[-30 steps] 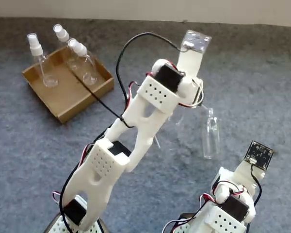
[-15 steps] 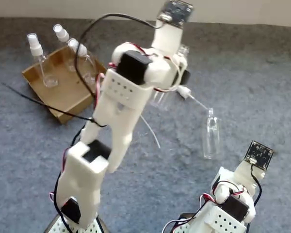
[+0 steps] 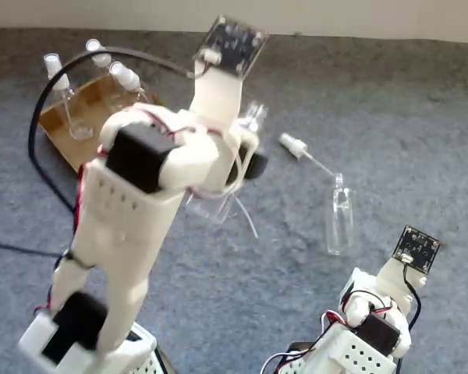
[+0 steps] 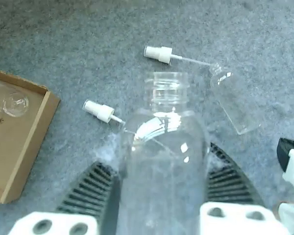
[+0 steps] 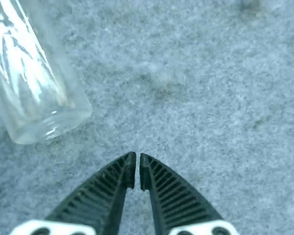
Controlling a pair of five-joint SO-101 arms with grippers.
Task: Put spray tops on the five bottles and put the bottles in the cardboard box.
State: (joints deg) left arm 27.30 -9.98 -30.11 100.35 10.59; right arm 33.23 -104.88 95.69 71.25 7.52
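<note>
Over the table's middle, the left gripper (image 4: 161, 176) clamps an uncapped bottle (image 4: 164, 122); a steady, upright neck would ease fitting a spray top (image 4: 99, 110). The right gripper (image 5: 137, 169) sits closed, empty.

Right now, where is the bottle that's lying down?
In the high view, the lying bottle is on the carpet toward the right, ahead of the right claw, with a loose spray top near its neck.

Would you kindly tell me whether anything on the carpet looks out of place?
Yes: one bottle lies on its side, its spray top off with just the tube at the neck; a second spray top lies loose near the cardboard box.
</note>
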